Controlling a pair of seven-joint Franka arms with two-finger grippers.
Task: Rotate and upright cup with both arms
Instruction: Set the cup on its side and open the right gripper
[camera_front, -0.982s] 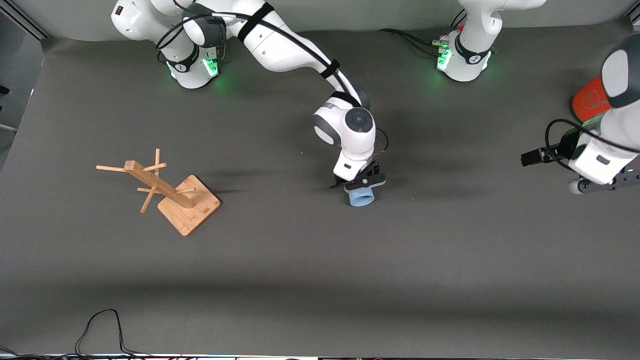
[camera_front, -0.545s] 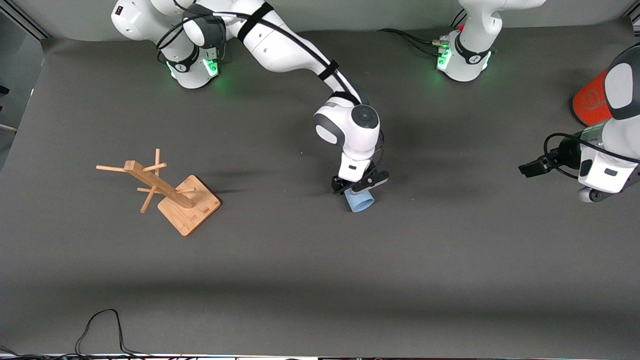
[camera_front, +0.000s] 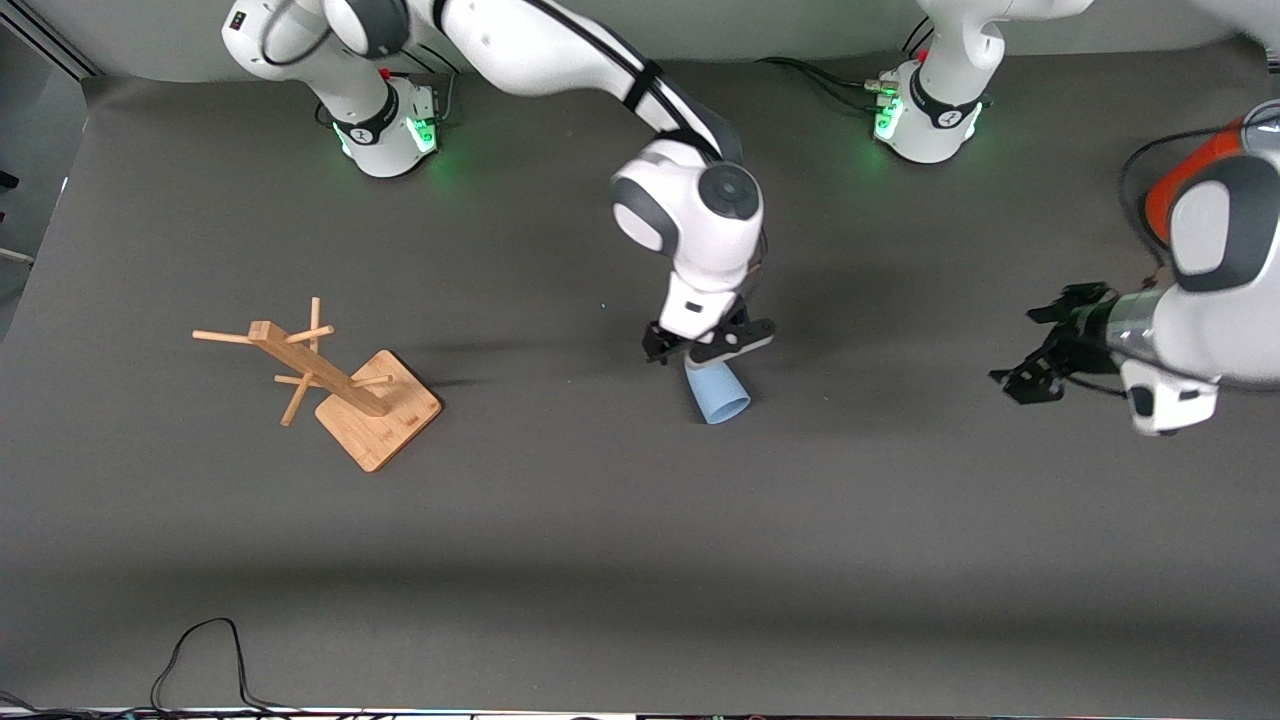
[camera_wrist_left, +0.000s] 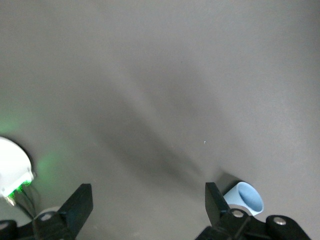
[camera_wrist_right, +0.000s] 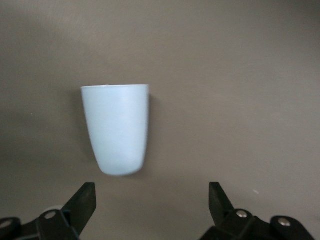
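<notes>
The pale blue cup lies on its side on the grey table, narrow base toward the robots' bases and mouth toward the front camera. My right gripper hangs open and empty just above the cup's base. In the right wrist view the cup lies clear of the open right gripper. My left gripper is open and empty over the table toward the left arm's end, apart from the cup. In the left wrist view the left gripper is open, and the cup's mouth shows beside one finger.
A wooden peg rack stands on its square base toward the right arm's end. An orange cylinder stands at the left arm's end, partly hidden by the left arm. A black cable lies at the table's near edge.
My right gripper has let go of the cup, opened and risen; the cup now lies turned on the table. My left arm has swung its gripper toward the cup.
</notes>
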